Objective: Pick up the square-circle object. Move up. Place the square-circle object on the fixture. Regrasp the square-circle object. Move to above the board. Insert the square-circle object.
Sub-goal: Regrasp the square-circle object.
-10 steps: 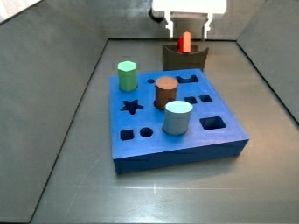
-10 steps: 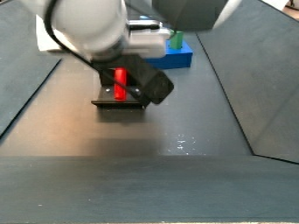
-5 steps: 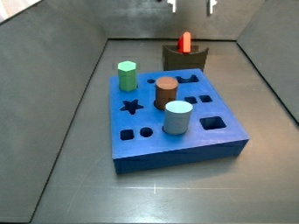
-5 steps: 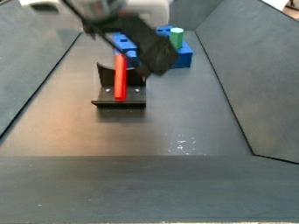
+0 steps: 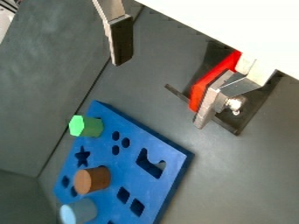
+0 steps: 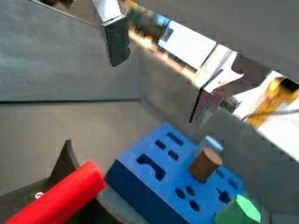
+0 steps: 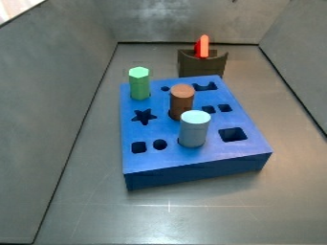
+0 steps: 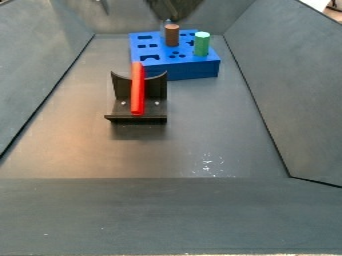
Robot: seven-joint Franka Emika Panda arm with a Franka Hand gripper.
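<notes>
The square-circle object (image 7: pixel 202 45), a slim red peg, lies slanted in the notch of the dark fixture (image 7: pixel 202 65) behind the blue board (image 7: pixel 192 144). It also shows in a side view as the red peg (image 8: pixel 136 88) on the fixture (image 8: pixel 135 108). My gripper (image 5: pixel 167 74) is open and lifted well above them, with nothing between its fingers (image 5: pixel 119 39). In both wrist views the red peg (image 5: pixel 214 79) (image 6: pixel 65 199) lies below, clear of the gripper (image 6: pixel 162 74). The gripper body does not show in the side views.
On the board (image 5: pixel 146 179) stand a green hexagonal peg (image 7: pixel 138 81), a brown cylinder (image 7: pixel 182 99) and a pale blue cylinder (image 7: pixel 194 127). Star, square and round holes are cut in its top. Sloped grey walls enclose the floor.
The gripper has let go of the red peg and risen straight up out of the side views. The peg stays leaning on the fixture.
</notes>
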